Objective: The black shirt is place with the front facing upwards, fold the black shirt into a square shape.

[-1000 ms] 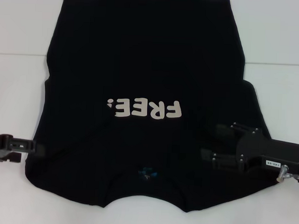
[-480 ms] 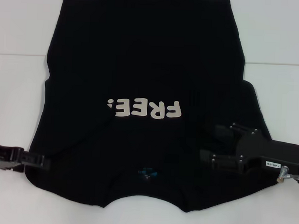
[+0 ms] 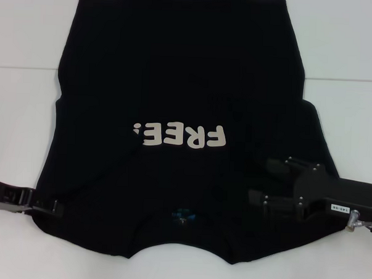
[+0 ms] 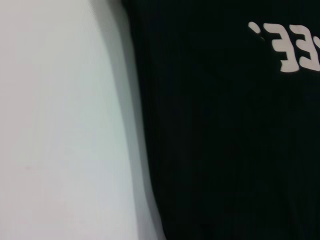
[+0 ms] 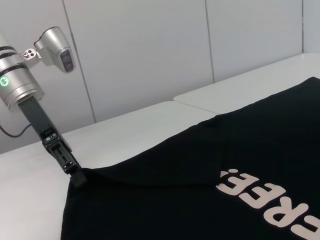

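Observation:
The black shirt [image 3: 176, 77] lies spread on the white table [image 3: 20, 107], front up, with the cream "FREE!" lettering [image 3: 180, 136] upside down to me and the teal neck label [image 3: 184, 215] near my edge. My left gripper [image 3: 54, 208] touches the shirt's near-left edge. In the right wrist view the left gripper [image 5: 76, 179] meets a slightly raised corner of the shirt [image 5: 200, 190]. My right gripper [image 3: 261, 180] stands open just above the shirt's near-right part, pointing left. The left wrist view shows the shirt [image 4: 225, 150] and its lettering [image 4: 290, 47].
A seam [image 3: 343, 79] runs across the white table behind the shirt's middle. A pale panelled wall [image 5: 150, 50] rises past the table's left side. Bare table [image 4: 60, 125] lies to the left of the shirt.
My left gripper has moved down to the shirt's near-left edge. The right gripper has barely moved. The shirt lies as before.

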### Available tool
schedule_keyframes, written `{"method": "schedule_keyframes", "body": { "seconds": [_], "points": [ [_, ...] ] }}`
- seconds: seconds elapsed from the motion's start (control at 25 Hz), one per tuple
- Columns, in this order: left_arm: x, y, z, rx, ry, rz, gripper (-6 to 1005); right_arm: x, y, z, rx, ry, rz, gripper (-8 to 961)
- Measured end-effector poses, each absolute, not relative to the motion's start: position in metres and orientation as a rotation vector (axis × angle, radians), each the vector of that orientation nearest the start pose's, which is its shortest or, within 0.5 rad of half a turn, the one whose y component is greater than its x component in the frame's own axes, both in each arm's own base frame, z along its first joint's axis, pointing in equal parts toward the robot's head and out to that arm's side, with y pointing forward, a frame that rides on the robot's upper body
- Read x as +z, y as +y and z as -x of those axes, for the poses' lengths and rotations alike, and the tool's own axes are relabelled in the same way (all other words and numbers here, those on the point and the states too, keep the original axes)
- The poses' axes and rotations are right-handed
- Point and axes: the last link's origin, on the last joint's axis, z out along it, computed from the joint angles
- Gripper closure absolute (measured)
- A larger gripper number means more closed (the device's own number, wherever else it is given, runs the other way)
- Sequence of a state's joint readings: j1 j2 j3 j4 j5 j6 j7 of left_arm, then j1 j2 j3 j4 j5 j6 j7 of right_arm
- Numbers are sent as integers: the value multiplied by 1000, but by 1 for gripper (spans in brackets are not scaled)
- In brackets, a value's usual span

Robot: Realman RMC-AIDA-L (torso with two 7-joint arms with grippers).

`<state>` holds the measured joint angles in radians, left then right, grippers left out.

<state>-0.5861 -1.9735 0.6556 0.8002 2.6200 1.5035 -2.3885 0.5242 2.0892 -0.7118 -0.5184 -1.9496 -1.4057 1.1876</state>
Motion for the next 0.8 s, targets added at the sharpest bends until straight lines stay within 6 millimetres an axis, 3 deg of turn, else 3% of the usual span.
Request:
{"method": "schedule_keyframes", "body": {
  "seconds": [0.4, 0.8],
  "points": [
    [58, 340, 330, 76, -1718, 2199, 419, -28, 326, -278, 656, 560, 2664, 31],
    [59, 339, 331, 76, -1703, 2207, 849, -25, 327, -280, 667, 599, 2648, 30]
  ]
}}
